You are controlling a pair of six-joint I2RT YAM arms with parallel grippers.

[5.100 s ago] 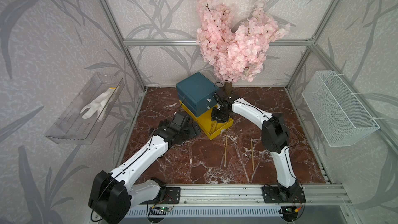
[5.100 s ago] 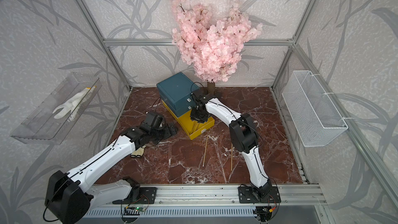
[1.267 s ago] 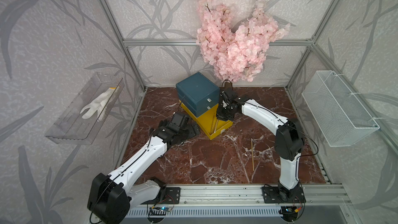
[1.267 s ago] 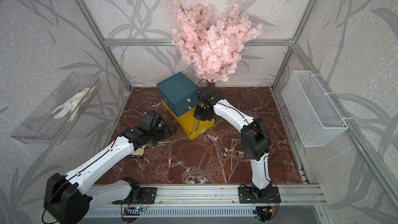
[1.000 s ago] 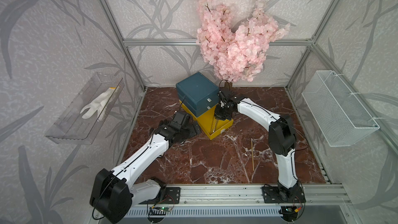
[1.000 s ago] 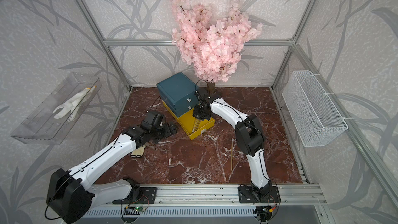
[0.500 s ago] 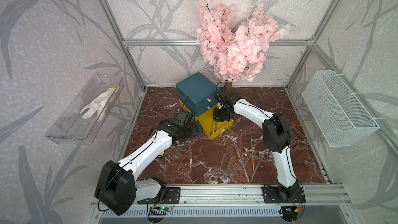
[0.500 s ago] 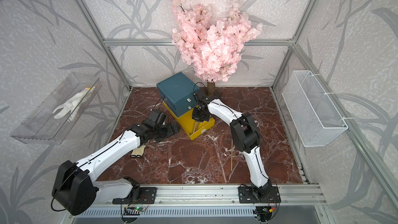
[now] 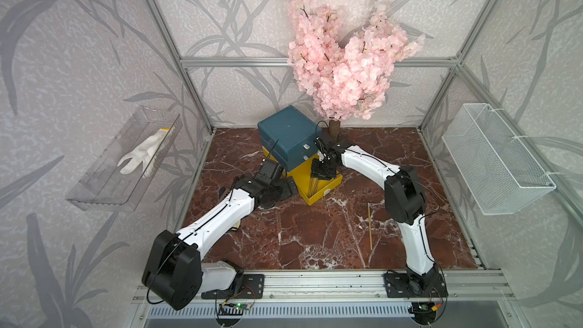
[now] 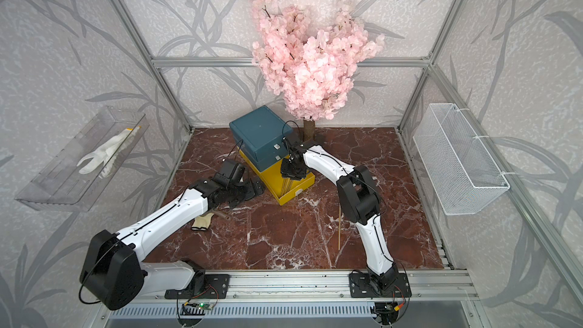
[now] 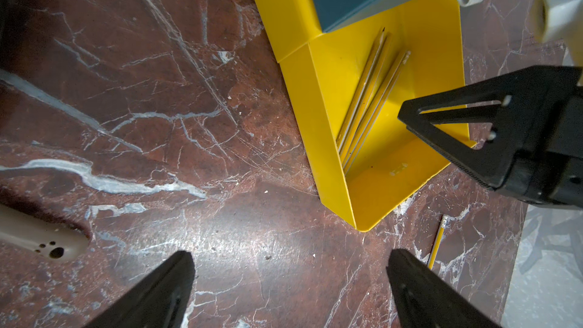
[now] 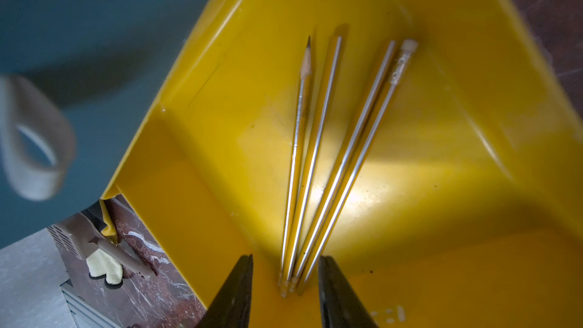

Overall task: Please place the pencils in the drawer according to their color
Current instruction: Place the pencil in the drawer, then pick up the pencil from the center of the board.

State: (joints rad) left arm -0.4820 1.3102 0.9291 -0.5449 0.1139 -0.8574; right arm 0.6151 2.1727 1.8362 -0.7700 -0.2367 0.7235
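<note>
- Right wrist view: four thin yellow pencils (image 12: 318, 159) lie fanned on the floor of the pulled-out yellow plastic bottom drawer (image 12: 457, 184). Their near ends sit between the tips of the right gripper (image 12: 285, 257), which is partly open and grips nothing.
- We'd lift straight up now with the jaws parted, so no pad drags a pencil along.
- One loose yellow pencil (image 9: 369, 227) lies on the dark red marble tabletop (image 9: 299, 231), well apart from the drawer; we'd take it mid-shaft, jaws across it.
- Our left gripper (image 11: 290, 257) hovers wide open and empty beside the drawer.
</note>
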